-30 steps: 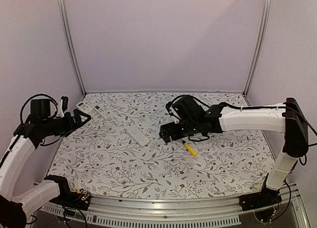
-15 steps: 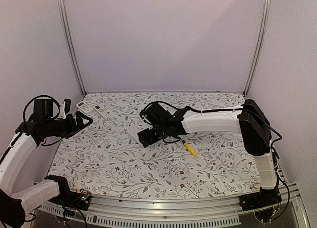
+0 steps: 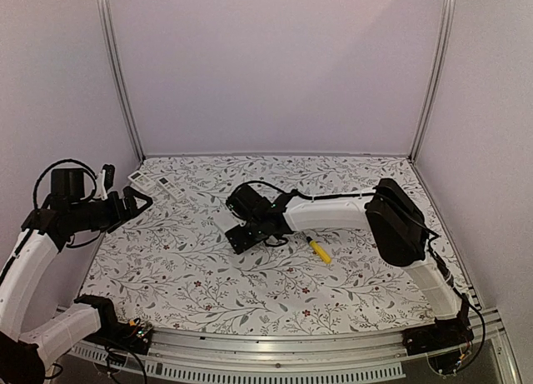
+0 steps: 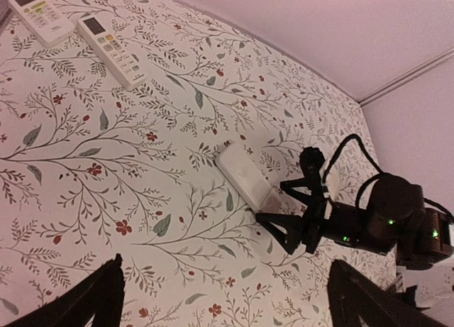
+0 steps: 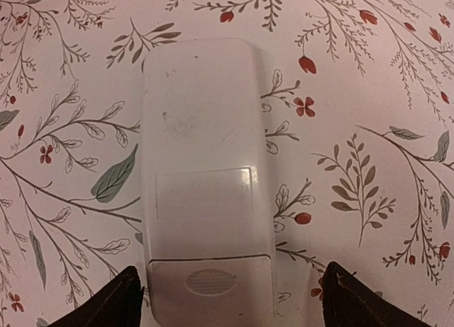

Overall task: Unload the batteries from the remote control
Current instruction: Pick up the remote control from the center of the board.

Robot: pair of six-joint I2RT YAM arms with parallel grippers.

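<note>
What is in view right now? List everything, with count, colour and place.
face-down remote: one, white, middle of the table, back closed
face-up remotes: two, white with buttons, side by side at the far left
batteries: none visible
screwdriver: one, yellow handle and black tip, lying right of the face-down remote
table: one, white cloth with a leaf and red flower print
left gripper: one, black, open, at the left edge, pointing toward the face-up remotes
right gripper: one, black, open, fingers either side of the near end of the face-down remote
</note>
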